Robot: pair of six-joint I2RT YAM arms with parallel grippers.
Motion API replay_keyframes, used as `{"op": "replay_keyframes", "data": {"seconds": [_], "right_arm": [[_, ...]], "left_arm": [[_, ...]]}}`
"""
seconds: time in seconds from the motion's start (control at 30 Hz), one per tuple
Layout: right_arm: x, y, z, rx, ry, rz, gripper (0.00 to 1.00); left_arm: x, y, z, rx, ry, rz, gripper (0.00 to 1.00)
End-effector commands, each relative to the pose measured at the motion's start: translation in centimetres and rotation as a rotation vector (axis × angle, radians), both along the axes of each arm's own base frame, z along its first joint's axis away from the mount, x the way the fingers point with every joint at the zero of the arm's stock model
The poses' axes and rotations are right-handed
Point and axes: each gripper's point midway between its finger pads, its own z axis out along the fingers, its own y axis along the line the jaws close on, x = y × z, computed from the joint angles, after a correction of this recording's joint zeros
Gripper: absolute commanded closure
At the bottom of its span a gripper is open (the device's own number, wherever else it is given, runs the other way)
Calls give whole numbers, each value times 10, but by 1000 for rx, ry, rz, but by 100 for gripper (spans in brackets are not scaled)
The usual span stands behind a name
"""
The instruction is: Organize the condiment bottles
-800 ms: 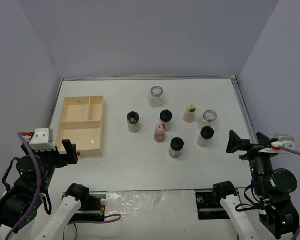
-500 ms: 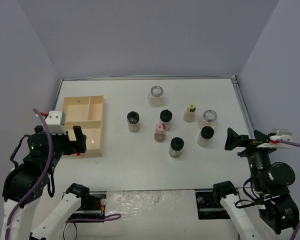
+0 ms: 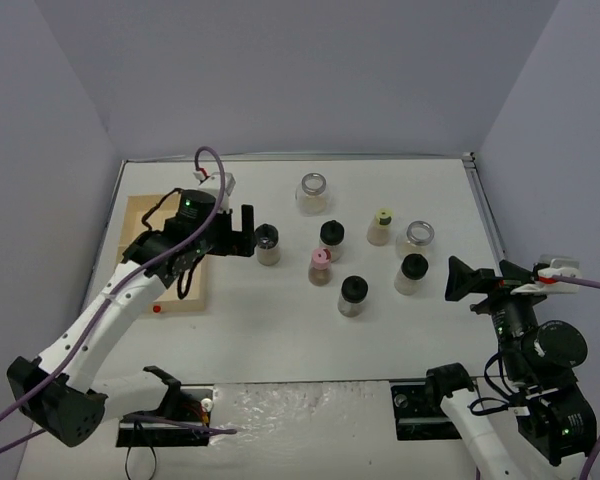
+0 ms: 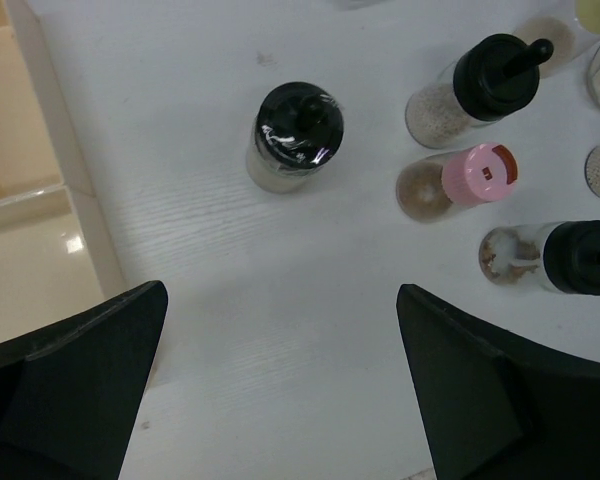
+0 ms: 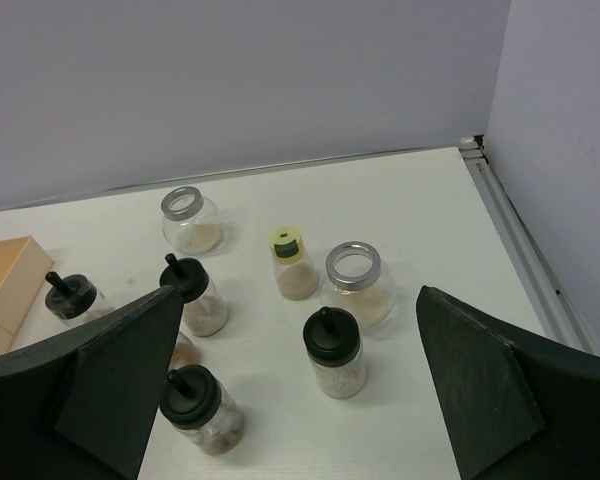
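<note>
The left hand [image 3: 245, 232], fingers apart, hung near the leftmost black-capped jar [image 3: 267, 243], while the right hand [image 3: 477, 280], also wide apart, sat by the surface's [image 3: 280, 320] right edge, all 8 jars [image 3: 320, 266] standing, apparently upright, right of the tray [image 3: 185, 285].
</note>
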Motion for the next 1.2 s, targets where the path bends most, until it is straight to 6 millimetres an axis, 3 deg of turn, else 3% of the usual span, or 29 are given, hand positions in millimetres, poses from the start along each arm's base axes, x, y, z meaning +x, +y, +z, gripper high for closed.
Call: {"op": "replay_keyframes", "data": {"seconds": [0.0,0.13,0.4,0.6,0.77,0.83,0.93,1.07,1.17], "right_arm": [[16,13,6,22,-3,50,0],[17,16,5,19,4,62,0],[16,14,6,27,-1,52,0],[14,13,7,38,-8,48,0],[13,13,7,40,-9,49,0],[13,13,7,43,-9,47,0],[14,13,7,43,-7,46,0],[14,13,7,44,-6,45,0],[14,13,7,45,-6,44,0]], "left_arm": [[46,-25,24,-81,-173,77,3],[66,-39,12,-52,-197,96,3],[102,-52,-35,70,-138,112,3],[114,-61,-68,114,-81,113,3],[119,-60,-82,141,-59,129,3],[120,-60,-84,142,-56,131,9],[120,-60,-83,137,-57,134,27],[120,-61,-81,130,-59,131,60],[117,-59,-68,124,-68,131,91]]}}
